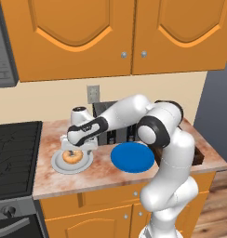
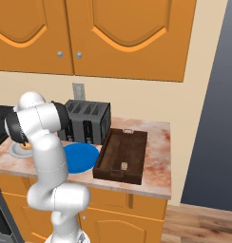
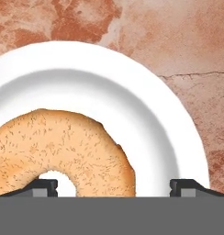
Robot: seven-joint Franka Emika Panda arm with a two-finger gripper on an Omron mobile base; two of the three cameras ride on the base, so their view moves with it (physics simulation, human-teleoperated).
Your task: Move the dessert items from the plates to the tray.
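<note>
Donut point(image 3: 63, 147) sits on the grey-white plate point(image 3: 146, 105), pastry piece point(image 2: 123, 165) in the tray point(image 2: 132, 142), gripper point(image 3: 114, 186) spread wide just above the donut.

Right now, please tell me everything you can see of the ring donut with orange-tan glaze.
The ring donut with orange-tan glaze is a round ring with a hole in its middle; its surface looks matte and finely speckled. It lies flat on the light grey-white round plate, which stands on the mottled reddish counter next to the black stove. The open gripper hangs just above it, one finger tip at the hole, the other over bare plate.
</note>
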